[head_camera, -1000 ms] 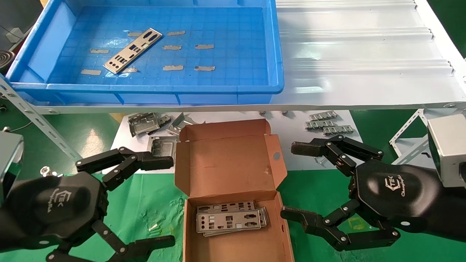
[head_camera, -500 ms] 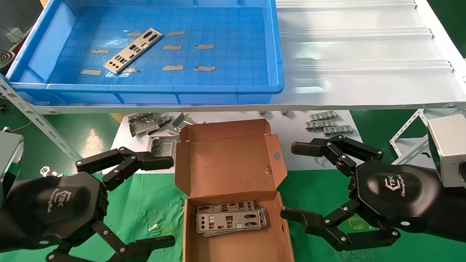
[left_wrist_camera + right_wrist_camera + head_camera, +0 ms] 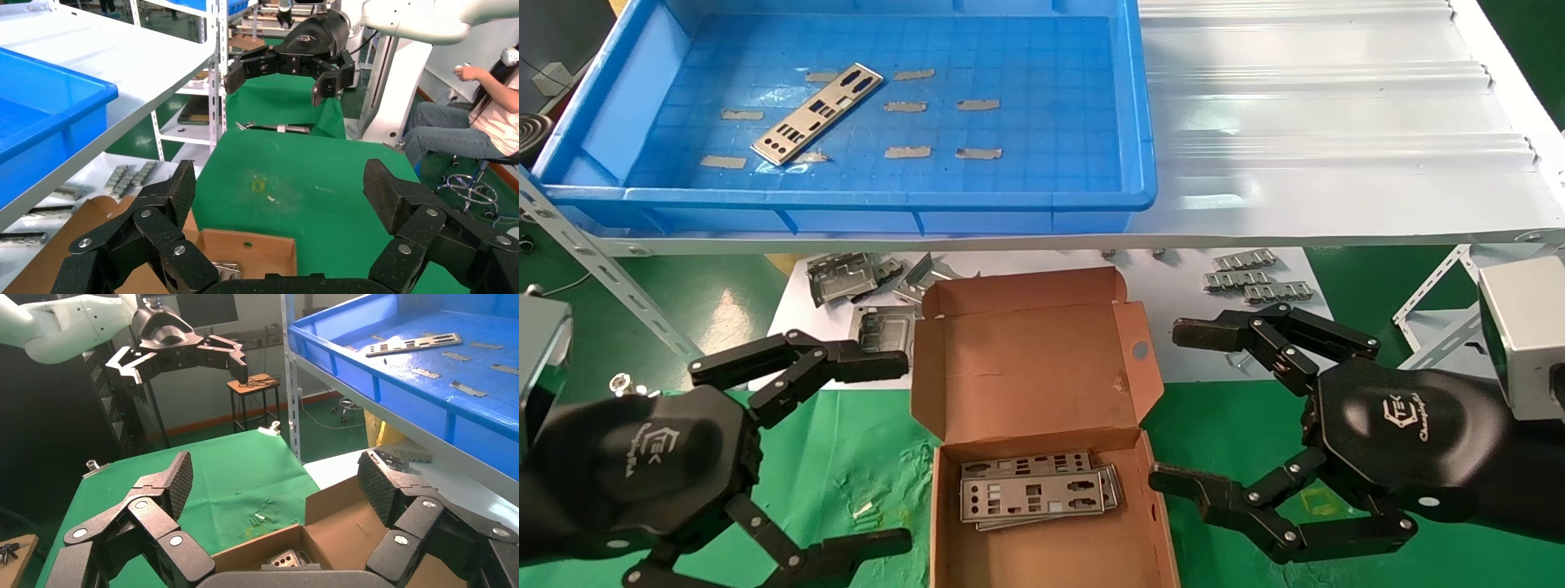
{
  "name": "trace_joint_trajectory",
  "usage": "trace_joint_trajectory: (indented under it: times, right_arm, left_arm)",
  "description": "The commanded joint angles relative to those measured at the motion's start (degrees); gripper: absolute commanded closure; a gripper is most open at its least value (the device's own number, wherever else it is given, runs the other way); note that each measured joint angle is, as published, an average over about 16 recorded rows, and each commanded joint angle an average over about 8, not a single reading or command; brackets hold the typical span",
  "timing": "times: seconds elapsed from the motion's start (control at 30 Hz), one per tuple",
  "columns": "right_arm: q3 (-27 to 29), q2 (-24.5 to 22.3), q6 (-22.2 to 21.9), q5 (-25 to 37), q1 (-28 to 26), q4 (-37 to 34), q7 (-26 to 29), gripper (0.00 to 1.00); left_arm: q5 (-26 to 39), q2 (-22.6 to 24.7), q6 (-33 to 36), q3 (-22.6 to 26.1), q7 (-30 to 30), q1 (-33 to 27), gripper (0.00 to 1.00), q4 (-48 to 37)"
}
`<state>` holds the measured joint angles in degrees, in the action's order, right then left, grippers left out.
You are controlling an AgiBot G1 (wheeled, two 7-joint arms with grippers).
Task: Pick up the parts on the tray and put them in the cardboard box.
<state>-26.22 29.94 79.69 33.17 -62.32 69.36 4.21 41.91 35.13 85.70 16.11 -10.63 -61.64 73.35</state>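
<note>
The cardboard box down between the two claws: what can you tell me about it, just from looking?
The cardboard box is small, brown and corrugated, and sits open on the green cloth between the two open grippers. Its hinged lid leans back towards the shelf, with side flaps; the right flap has a round hole. Inside lies a loose stack of flat silver plates with punched cutouts. Neither the left gripper nor the right gripper touches it.

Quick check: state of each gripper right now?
Left gripper: open, empty, left of the cardboard box.
Right gripper: open, empty, right of the box.
</note>
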Motion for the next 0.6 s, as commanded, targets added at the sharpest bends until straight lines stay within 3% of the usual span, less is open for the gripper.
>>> trace_joint_trajectory:
  times: [0.03,0.6]
  right_arm:
    - [0.0,0.0,0.0,0.0,0.0,0.0,0.0,0.0]
    - [0.0,0.0,0.0,0.0,0.0,0.0,0.0,0.0]
  left_arm:
    - [0.0,0.0,0.0,0.0,0.0,0.0,0.0,0.0]
    - [0.0,0.0,0.0,0.0,0.0,0.0,0.0,0.0]
